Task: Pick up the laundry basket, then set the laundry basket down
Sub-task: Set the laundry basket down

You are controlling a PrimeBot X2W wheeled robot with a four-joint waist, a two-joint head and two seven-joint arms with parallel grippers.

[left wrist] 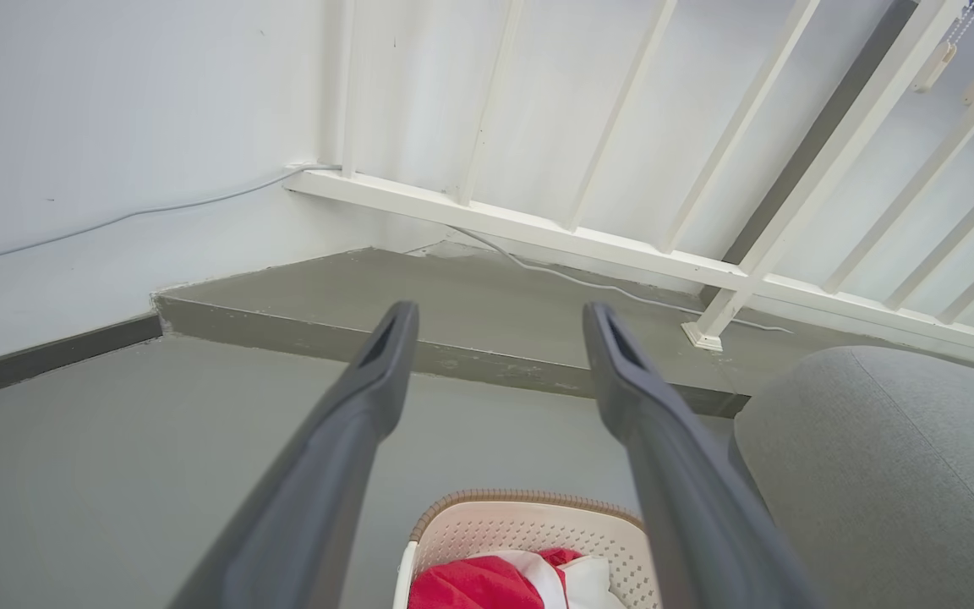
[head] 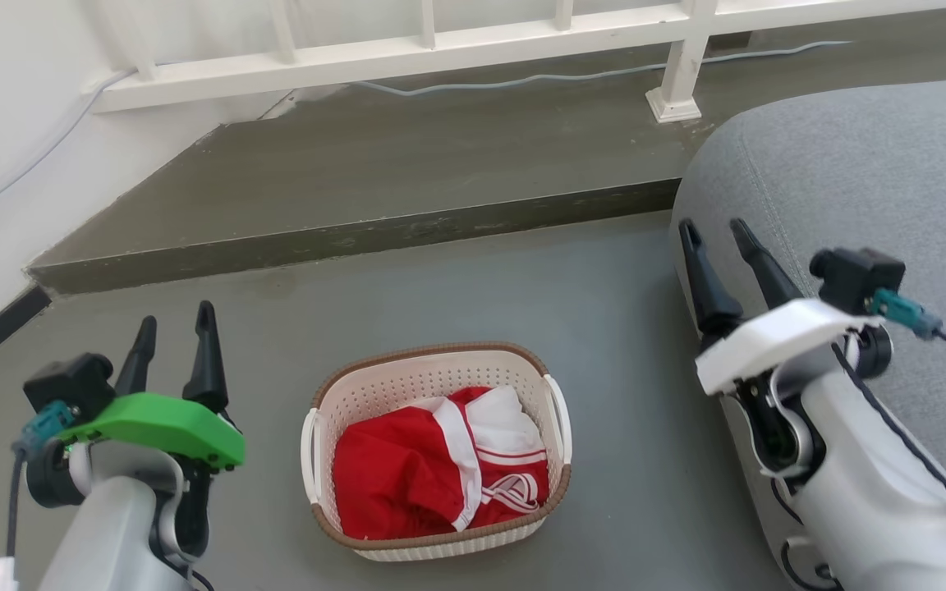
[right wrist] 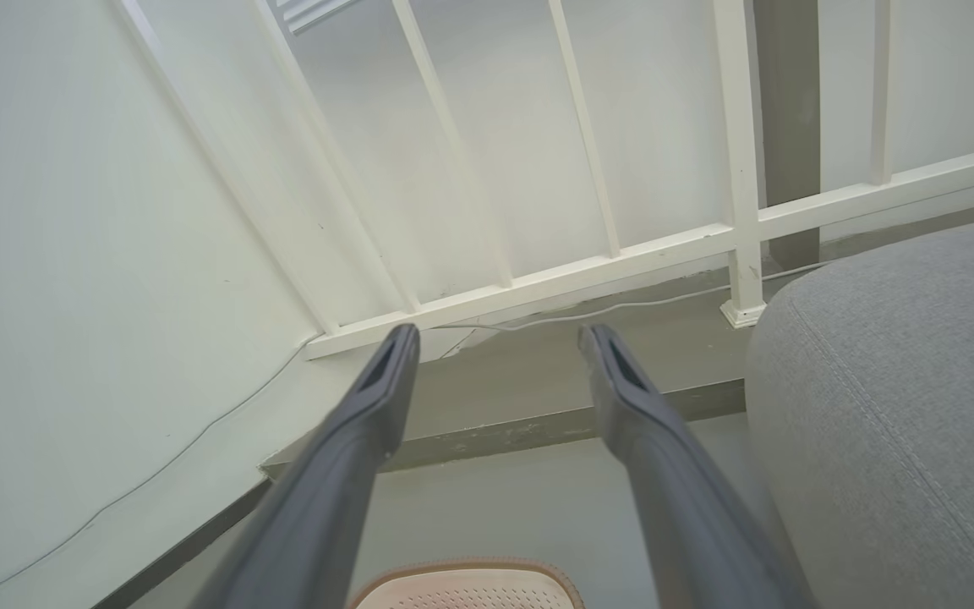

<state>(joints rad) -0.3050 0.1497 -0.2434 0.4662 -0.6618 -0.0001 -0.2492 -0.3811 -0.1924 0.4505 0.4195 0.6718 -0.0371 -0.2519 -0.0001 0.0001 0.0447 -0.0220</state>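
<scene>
The basket (head: 432,382) is sitting lower centre in the head view, red cloth (head: 407,476) hiding its floor. Left gripper (head: 176,314) and right gripper (head: 711,223) are hanging spread, empty, flanking it.

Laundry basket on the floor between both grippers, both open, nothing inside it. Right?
Not quite: the laundry basket holds a red and white garment, clear in the head view. The rest stands: it sits on the floor between the left gripper and the right gripper, both open.
</scene>
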